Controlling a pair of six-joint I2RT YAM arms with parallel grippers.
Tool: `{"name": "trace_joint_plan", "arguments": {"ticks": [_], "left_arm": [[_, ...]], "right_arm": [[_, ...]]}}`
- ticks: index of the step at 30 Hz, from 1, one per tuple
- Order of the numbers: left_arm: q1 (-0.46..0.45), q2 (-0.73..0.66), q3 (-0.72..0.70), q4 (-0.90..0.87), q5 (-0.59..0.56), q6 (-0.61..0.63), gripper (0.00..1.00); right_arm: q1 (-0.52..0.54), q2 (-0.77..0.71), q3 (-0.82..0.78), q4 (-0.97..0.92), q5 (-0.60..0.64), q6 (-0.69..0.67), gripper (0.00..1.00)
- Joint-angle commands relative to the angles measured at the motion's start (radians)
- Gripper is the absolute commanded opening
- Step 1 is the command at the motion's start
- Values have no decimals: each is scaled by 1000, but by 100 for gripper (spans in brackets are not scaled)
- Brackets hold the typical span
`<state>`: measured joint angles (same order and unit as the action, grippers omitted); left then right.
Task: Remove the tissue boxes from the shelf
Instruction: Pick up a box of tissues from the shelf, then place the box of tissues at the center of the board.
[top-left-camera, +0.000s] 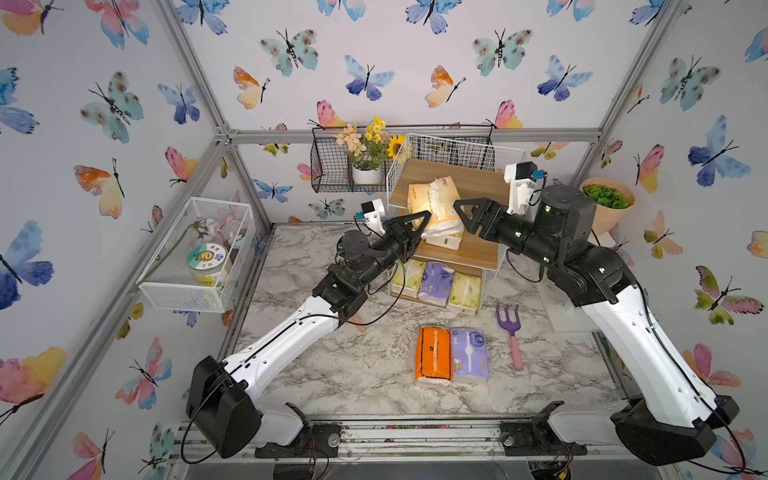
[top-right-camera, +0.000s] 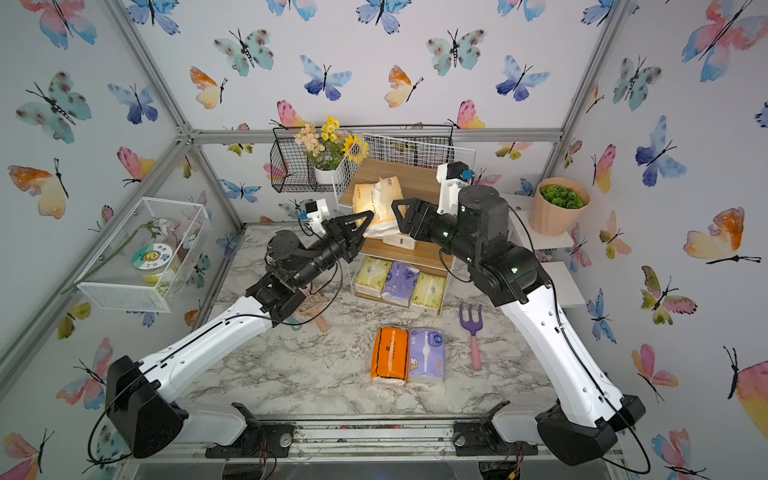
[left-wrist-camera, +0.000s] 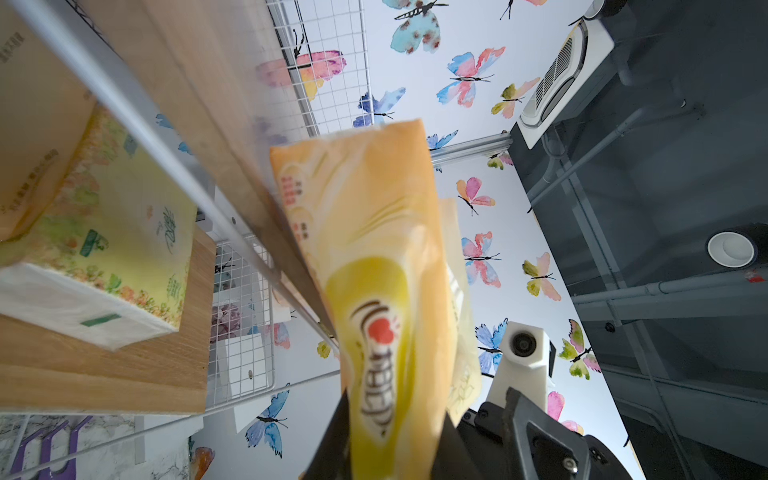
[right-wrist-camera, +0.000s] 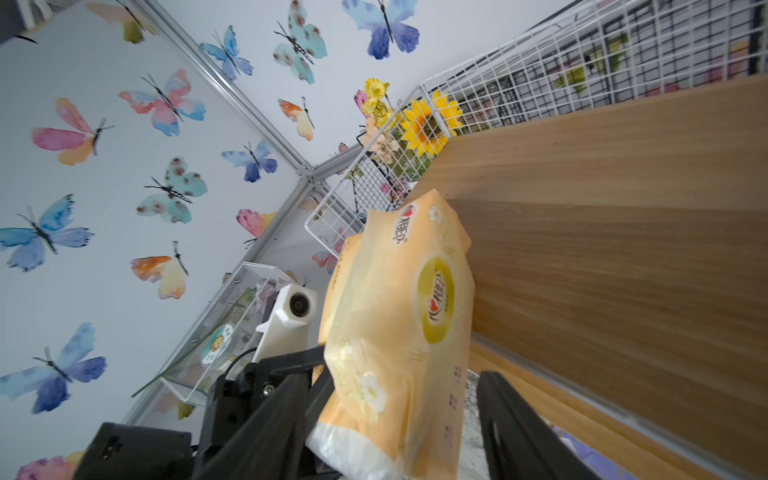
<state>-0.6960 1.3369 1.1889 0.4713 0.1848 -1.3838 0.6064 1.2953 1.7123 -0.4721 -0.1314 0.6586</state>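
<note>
The shelf (top-left-camera: 465, 174) stands at the back of the marble table. At its top board's front edge a peach-yellow tissue pack (top-left-camera: 432, 208) (left-wrist-camera: 374, 270) (right-wrist-camera: 399, 311) is raised on end. My left gripper (top-left-camera: 424, 220) (left-wrist-camera: 392, 440) is shut on its lower end. My right gripper (top-left-camera: 459, 210) (right-wrist-camera: 399, 415) is open, its fingers either side of the same pack, with a gap at one. Another pack (top-left-camera: 444, 241) lies on the middle board. On the bottom board sit two yellow-green packs (top-left-camera: 409, 276) and a lavender one (top-left-camera: 436, 282). An orange pack (top-left-camera: 433, 353) and a lavender pack (top-left-camera: 469, 355) lie on the table.
A purple garden fork (top-left-camera: 513, 332) lies to the right of the table packs. A black wire basket with flowers (top-left-camera: 332, 166) hangs behind the shelf. A white mesh basket (top-left-camera: 195, 257) hangs on the left wall. A peach pot of greenery (top-left-camera: 609, 203) stands at the right.
</note>
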Motion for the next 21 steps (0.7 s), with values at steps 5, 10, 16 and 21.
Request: {"name": "trace_joint_plan", "arguments": {"ticks": [5,10,16,21], "left_arm": [[15,-243,-149,-123,64,193,17],[53,-395,-200,-406,99,353,16],[85,-582,-334,-724,109,471,15],[85,-728,-459,-867,89,465,15]], "right_arm": [[1,-115,-168,231,-126,-3,85],[1,-151,-236,258,-182,-22,85],[1,-200,-322,276,-196,-33,84],[1,-215,-345,265,-177,-39,84]]}}
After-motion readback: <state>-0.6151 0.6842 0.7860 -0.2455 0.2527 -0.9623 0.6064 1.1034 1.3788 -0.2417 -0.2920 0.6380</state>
